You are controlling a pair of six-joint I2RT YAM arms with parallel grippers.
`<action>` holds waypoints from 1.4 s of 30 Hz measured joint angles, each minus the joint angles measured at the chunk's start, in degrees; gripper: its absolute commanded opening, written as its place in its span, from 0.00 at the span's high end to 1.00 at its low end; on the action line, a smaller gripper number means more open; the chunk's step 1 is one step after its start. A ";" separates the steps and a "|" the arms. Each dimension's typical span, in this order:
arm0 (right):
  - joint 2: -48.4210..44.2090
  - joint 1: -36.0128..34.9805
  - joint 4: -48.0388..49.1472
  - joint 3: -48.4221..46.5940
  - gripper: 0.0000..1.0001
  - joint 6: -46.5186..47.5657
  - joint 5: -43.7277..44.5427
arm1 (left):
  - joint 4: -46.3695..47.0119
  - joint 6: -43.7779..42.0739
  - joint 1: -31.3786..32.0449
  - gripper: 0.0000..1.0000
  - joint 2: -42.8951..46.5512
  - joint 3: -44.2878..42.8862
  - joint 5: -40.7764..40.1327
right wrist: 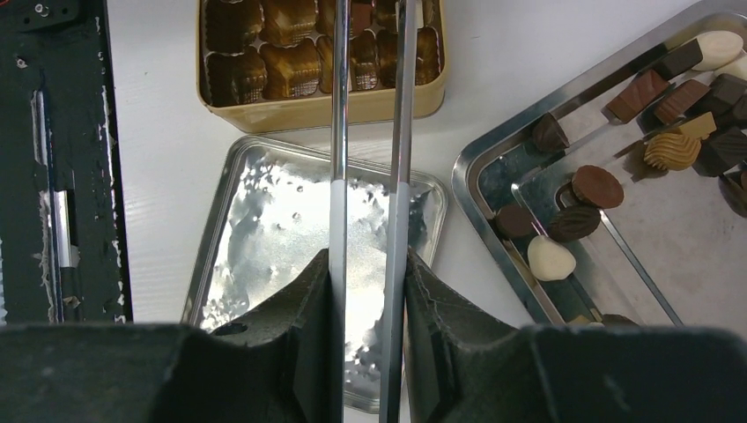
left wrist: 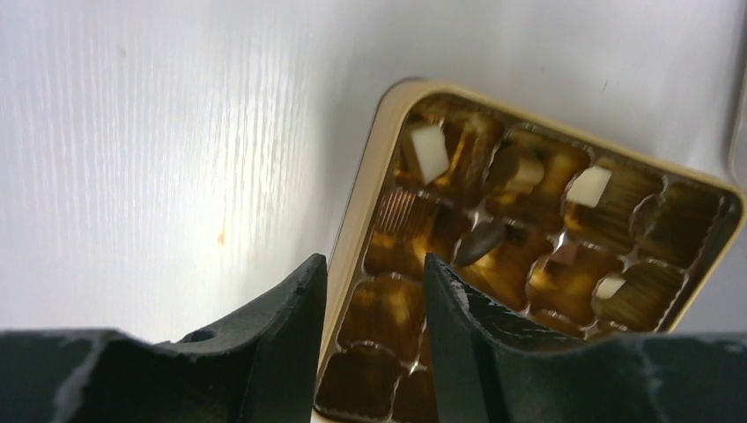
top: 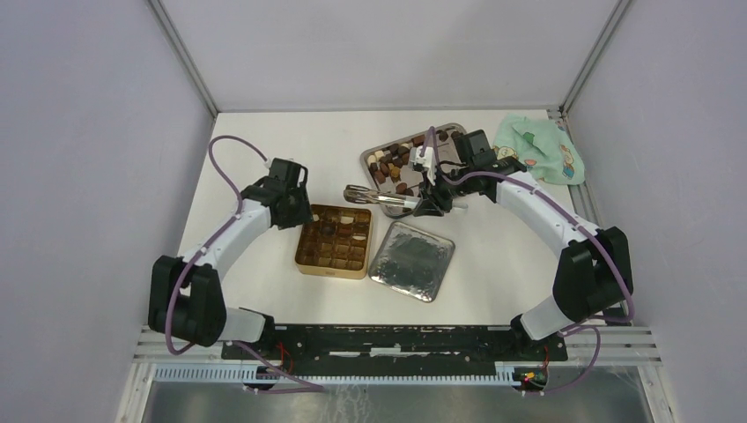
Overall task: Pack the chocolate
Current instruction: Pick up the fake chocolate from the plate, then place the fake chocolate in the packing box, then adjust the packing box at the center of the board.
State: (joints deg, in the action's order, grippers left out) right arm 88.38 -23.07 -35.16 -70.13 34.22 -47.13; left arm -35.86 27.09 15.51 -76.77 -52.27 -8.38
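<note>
Here, right pincer (right wrist: pixel 366 264) tight around silver tongs (right wrist: pixel 339 132), left pincer (left wrist: pixel 374 273) half-open astride rim of gold tin (left wrist: pixel 352 225).

The chocolates (right wrist: pixel 597 186) are dark brown, light brown and cream-white against a dull silver tray (right wrist: pixel 678 238). The tin (right wrist: pixel 317 104) is gold, its cups a ribbed amber-brown grid. The lid (right wrist: pixel 264 229) is mirror-silver with a dimpled texture. The tongs (right wrist: pixel 339 132) are plain silver. Far right, a mint-green cloth (top: pixel 539 150) carries cartoon prints. The table (top: pixel 264 150) is white.
</note>
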 measured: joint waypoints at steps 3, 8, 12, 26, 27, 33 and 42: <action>-0.28 0.09 0.59 0.90 1.00 -0.02 0.02 | 1.09 -2.51 -1.14 0.50 -4.22 -4.02 0.94; -1.31 0.09 0.81 3.34 1.00 -0.13 0.04 | 3.58 -5.90 -3.28 0.55 -10.71 -8.76 3.17; -1.64 0.09 0.85 3.69 1.00 -0.13 0.11 | 4.26 -7.50 -3.87 0.61 -15.69 -10.62 5.07; -2.10 0.09 0.83 3.69 1.00 -0.13 0.11 | 4.37 -10.27 -3.87 0.98 -18.86 -11.87 6.99; -2.10 0.09 0.83 3.69 1.00 -0.11 0.07 | 4.50 -10.25 -3.80 0.98 -18.84 -11.87 6.95; -2.21 -0.11 0.72 3.69 1.00 -0.07 -0.02 | 4.94 -10.25 -3.80 0.98 -15.34 -9.05 4.85; -2.45 -0.31 -2.62 1.09 1.00 1.29 -1.88 | 11.58 -10.32 -3.52 0.98 6.69 2.64 0.94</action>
State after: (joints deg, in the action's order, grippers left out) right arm 85.93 -23.38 -37.78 -69.04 35.51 -49.01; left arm -24.27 16.78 11.99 -70.08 -49.63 -7.44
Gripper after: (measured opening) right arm 0.352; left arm 0.039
